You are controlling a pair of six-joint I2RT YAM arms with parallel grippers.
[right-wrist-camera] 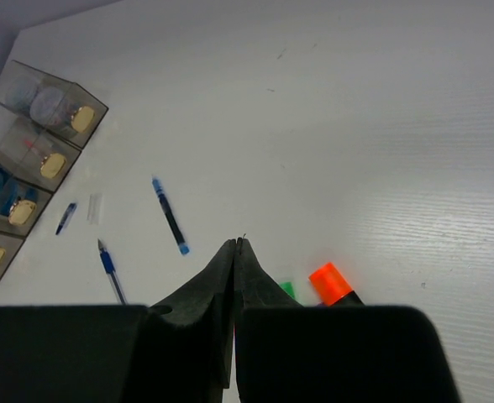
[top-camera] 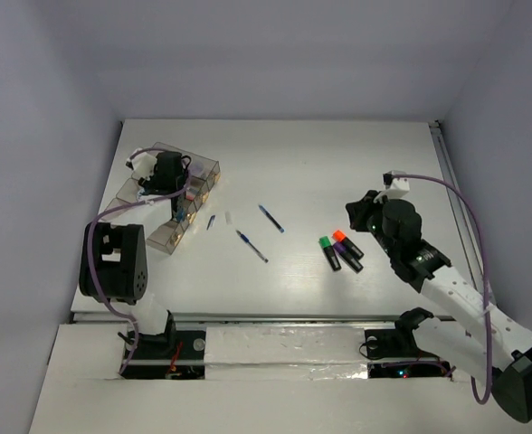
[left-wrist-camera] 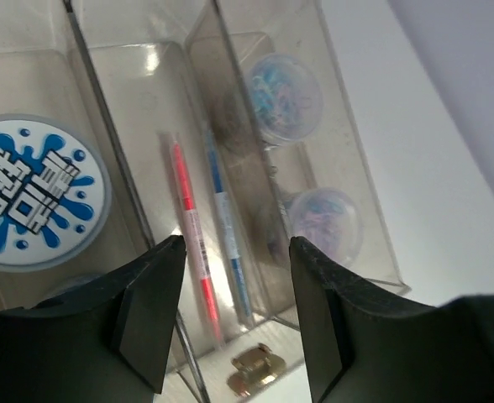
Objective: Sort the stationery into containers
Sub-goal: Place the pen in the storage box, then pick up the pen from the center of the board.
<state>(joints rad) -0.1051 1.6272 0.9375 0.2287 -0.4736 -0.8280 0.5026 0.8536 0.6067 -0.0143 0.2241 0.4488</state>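
Observation:
The containers stand at the table's left, smoky clear compartments joined side by side. My left gripper hangs open above one of them, where a pink pen and a blue pen lie side by side. Two clear round tubs of small colourful things lie in the compartment to the right of the pens, and a blue-and-white round piece sits to their left. On the table lie two blue pens, a tiny white piece and three markers. My right gripper is shut and empty just above the markers.
A short dark blue piece lies between the containers and the white piece. Gold latches sit at the compartments' near ends. Grey walls close in the table at the back and both sides. Both arm bases stand at the near edge.

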